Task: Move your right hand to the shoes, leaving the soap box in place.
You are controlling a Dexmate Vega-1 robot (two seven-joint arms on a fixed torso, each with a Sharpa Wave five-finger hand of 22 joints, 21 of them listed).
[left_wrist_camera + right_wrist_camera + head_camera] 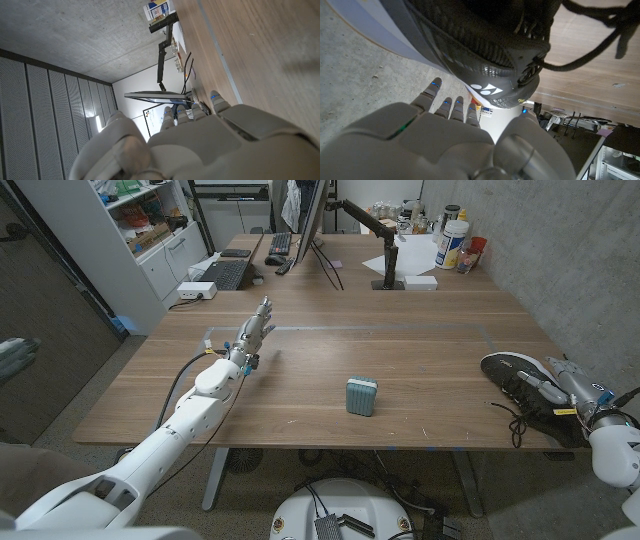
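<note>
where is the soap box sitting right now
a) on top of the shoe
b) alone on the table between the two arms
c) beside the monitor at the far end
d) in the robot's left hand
b: in the head view the soap box stands by itself on the table, apart from the left hand and from the right hand at the shoe.

Soap box (362, 396) midtable (bare wood around)

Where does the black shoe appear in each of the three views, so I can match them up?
Head view: black shoe at the table's right edge, under the right hand.
Left wrist view: not in it.
Right wrist view: black shoe looms just beyond the right hand.
Shared landmark: the wooden table, also at and.
</note>
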